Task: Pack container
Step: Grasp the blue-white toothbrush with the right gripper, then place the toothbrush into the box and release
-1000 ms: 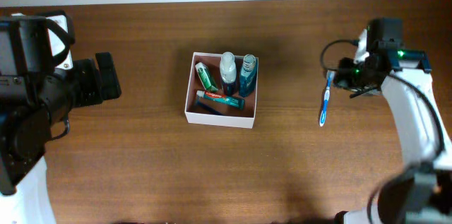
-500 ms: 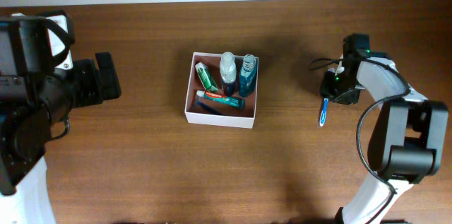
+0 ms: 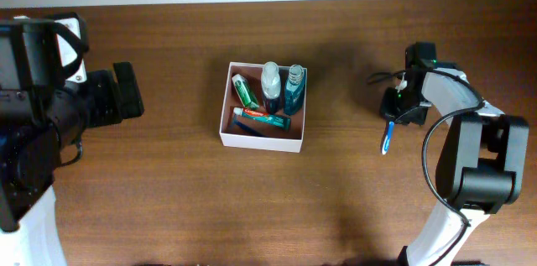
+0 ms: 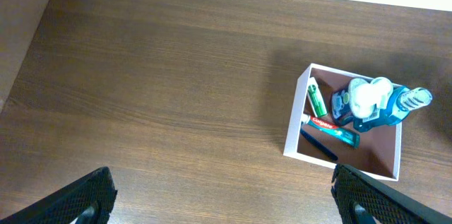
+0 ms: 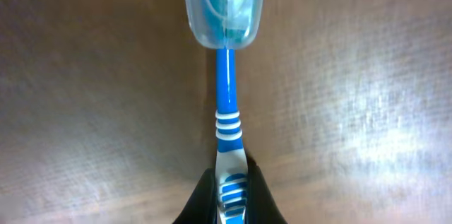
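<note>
At the middle of the table [image 3: 168,199], the container [image 3: 260,142], white-walled and pinkish-brown inside, open-topped; packed in it a green tube [image 3: 243,91], a white-capped bottle [image 3: 270,77], a blue bottle [image 3: 294,86] and a toothpaste tube [image 3: 262,117] lying across the near side. Well off to the right and apart from the box, the right gripper [image 3: 392,117], fingers clamped on the handle of a blue-and-white toothbrush [image 5: 226,111], capped head pointing away from the wrist, over bare wood. Far to the left, the left gripper [image 4: 222,199], fingers spread wide, holding nothing
</note>
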{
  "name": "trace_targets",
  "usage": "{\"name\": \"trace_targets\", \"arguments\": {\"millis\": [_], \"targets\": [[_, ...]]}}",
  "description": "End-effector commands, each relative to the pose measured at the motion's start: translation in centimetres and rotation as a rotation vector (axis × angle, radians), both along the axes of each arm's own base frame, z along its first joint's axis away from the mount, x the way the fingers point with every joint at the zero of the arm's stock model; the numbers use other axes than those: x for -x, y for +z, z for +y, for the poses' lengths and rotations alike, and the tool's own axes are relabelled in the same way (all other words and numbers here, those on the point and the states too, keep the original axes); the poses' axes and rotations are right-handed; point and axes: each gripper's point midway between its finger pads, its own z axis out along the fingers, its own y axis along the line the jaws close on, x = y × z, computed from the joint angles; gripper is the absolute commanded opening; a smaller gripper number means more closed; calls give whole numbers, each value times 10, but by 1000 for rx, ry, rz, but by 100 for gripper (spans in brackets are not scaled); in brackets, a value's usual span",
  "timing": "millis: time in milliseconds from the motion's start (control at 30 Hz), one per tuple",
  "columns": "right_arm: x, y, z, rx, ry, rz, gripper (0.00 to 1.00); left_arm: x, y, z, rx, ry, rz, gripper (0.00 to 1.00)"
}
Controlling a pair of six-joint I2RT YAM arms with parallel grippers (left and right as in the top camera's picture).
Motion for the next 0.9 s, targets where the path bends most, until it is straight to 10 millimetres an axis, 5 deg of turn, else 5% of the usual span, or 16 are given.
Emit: {"name": "trace_targets", "arguments": {"millis": [0, 200, 300, 433, 533, 633, 867], "targets": [[-4, 34, 7, 15, 23, -46, 4, 4, 5, 2, -5, 7, -19, 99], [0, 137, 81, -82, 241, -255, 4, 4, 5, 2, -5, 7, -19, 99], [18, 189, 142, -98, 511, -407, 4, 4, 5, 2, -5, 7, -19, 99], [47, 223, 218, -77, 970, -563, 4, 4, 5, 2, -5, 7, -19, 99], [69, 224, 272, -47, 1317, -631, 4, 4, 5, 2, -5, 7, -19, 99], [68, 214, 301, 32, 1497, -667, 4, 4, 5, 2, -5, 7, -19, 99], [32, 164, 329, 137, 1713, -668, 4, 4, 5, 2, -5, 7, -18, 99]]}}
